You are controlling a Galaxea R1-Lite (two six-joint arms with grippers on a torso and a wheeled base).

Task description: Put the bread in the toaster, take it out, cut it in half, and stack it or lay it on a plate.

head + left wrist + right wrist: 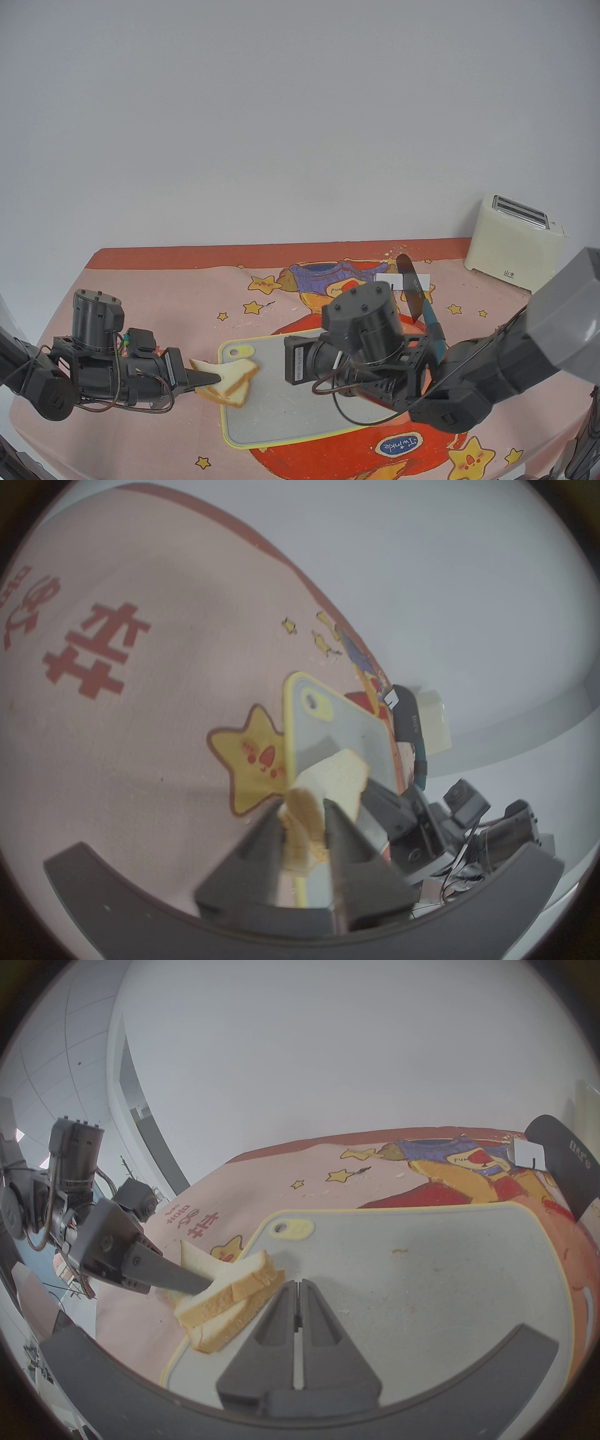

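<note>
Two bread halves [230, 379] [226, 1289] lie stacked on the left rim of the grey cutting board [281, 406] [425, 1285], partly hanging over the cloth. My left gripper [210, 377] [306, 839] [190, 1283] comes in from the left and is shut on the bread [331, 774]. My right gripper [299, 1294] hovers low over the board just right of the stack, shut with nothing in it; its wrist [365, 325] hides it from above. The cream toaster [514, 244] [437, 729] stands at the table's back right.
A knife [417, 297] [565, 1160] with a black blade and teal handle lies on the cartoon tablecloth behind my right arm, off the board's right side. The table's left and front edges are close to my left arm.
</note>
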